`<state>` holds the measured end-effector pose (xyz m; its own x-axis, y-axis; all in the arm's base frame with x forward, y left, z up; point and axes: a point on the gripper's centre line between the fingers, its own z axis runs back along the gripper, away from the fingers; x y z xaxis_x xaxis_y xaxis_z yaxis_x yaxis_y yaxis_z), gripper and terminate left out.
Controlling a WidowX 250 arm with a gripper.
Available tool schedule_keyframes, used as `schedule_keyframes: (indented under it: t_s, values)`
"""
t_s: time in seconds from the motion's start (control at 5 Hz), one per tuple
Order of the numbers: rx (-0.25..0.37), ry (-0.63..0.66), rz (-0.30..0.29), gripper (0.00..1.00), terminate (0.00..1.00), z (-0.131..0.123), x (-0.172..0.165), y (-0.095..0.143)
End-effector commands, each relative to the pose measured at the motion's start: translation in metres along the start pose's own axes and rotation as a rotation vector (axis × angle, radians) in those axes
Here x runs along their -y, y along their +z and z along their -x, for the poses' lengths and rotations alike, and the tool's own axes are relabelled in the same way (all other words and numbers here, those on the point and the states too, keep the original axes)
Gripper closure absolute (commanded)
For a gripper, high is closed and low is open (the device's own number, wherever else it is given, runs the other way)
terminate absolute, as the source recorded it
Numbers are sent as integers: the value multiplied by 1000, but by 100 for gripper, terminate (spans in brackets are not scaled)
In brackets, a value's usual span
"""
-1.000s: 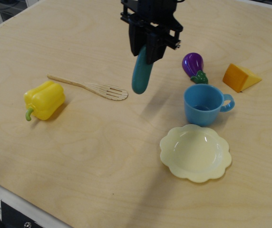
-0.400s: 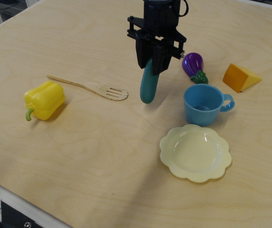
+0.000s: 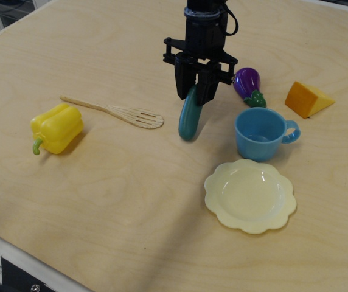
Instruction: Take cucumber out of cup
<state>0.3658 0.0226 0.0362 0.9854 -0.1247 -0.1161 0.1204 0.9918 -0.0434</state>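
With the claw (image 3: 196, 96) clenched on the cucumber (image 3: 190, 117), held near-upright left of the cup (image 3: 260, 134) and apparently near the table (image 3: 113, 201), release may topple it rolling cupward.

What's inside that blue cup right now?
The cup looks empty; only its blue inside shows. The gripper holds the cucumber outside, left of it. The near wall hides part of the bottom.

Yellow pepper (image 3: 56, 128), wooden spatula (image 3: 116, 112), eggplant (image 3: 248, 85), cheese wedge (image 3: 308, 99), pale plate (image 3: 250, 196) on table (image 3: 101, 201)
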Motion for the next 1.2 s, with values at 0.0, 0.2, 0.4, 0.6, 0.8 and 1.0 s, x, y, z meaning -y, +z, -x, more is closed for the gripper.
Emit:
schedule_keyframes:
  t_s: [0.0, 0.2, 0.4, 0.6, 0.8, 1.0]
  values:
    - [45, -40, -27, 0, 0, 4, 7, 11]
    - [59, -33, -27, 0, 0, 3, 4, 8]
    - [65, -33, -22, 0, 0, 5, 5, 10]
    - [77, -34, -27, 0, 0, 6, 6, 16]
    - [103, -25, -29, 0, 0, 8, 8, 26]
    - [147, -25, -31, 0, 100, 11, 9, 42]
